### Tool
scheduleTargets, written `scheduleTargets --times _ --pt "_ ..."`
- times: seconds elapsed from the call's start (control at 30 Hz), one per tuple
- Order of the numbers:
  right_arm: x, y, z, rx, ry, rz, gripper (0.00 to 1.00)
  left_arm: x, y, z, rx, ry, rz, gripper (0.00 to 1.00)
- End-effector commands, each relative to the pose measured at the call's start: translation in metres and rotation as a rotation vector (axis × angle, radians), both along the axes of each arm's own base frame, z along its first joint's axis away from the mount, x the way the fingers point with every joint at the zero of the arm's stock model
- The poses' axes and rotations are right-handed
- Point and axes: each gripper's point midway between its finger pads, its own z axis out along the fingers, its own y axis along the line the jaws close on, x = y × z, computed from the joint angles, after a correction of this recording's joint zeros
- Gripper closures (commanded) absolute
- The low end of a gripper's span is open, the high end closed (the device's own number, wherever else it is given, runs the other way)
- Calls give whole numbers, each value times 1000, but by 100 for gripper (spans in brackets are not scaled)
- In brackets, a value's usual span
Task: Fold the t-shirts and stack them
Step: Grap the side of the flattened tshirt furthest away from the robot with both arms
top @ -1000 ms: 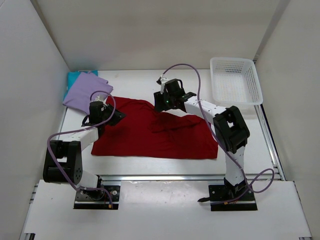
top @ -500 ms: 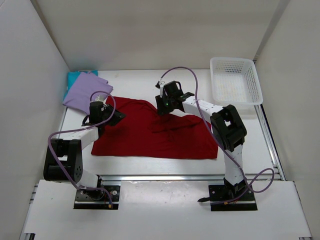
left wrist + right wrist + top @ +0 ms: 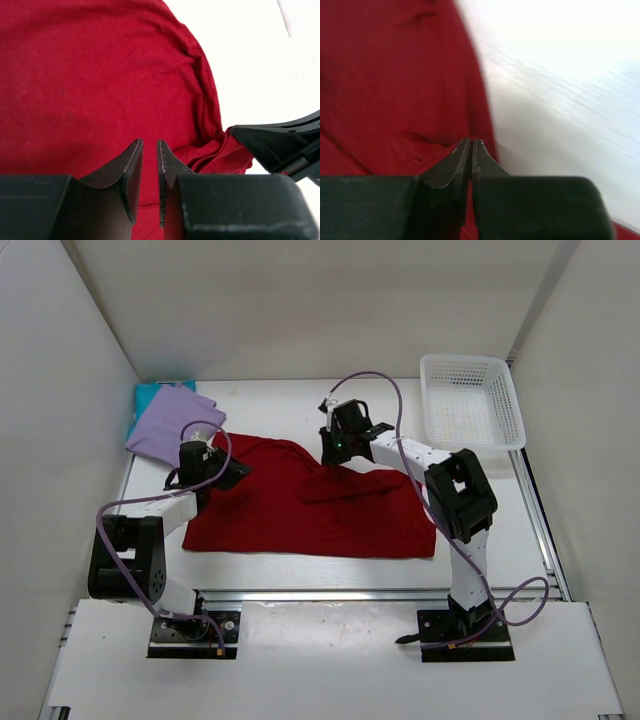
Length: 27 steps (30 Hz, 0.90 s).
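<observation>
Across the middle of the worktop (image 3: 260, 405), in the top view, the red t-shirt (image 3: 300, 510) lies spread out, its lower edge straight and its upper right part rumpled. Up at the left of that view, the lavender t-shirt (image 3: 165, 425) sits folded on top of the teal t-shirt (image 3: 147, 395), of which only a strip shows along the far edge. Both are just beside the red one's upper left corner. The white lattice basket (image 3: 460, 358) stands at the upper right, well apart from the shirts.

The left hand (image 3: 149, 145) is over the red cloth near its upper left corner. Its fingers are nearly together with a thin slit between them, and they pinch no cloth. The right hand (image 3: 471, 142) is at the shirt's upper edge near the centre of the top view. Its fingers are pressed closed, and the left wrist view shows red cloth gathered into a bunch at its tip.
</observation>
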Motion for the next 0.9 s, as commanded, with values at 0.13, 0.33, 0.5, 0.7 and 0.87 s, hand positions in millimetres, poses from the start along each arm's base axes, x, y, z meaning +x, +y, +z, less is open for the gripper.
scheduleTargets --times 0.13,0.33,0.5,0.7,0.87 --pt "65 -77 64 73 -141 -249 100 49 45 29 48 -57 106 72" --pt "104 -136 61 91 -153 -408 100 92 91 12 161 15 178 72" --pt "142 -165 48 95 -144 -472 100 119 106 -9 270 91 165 72" --pt "162 -188 39 28 -120 -525 100 150 112 -24 379 144 135 70" --pt "164 -180 48 82 -134 -492 100 175 116 -24 436 159 133 65"
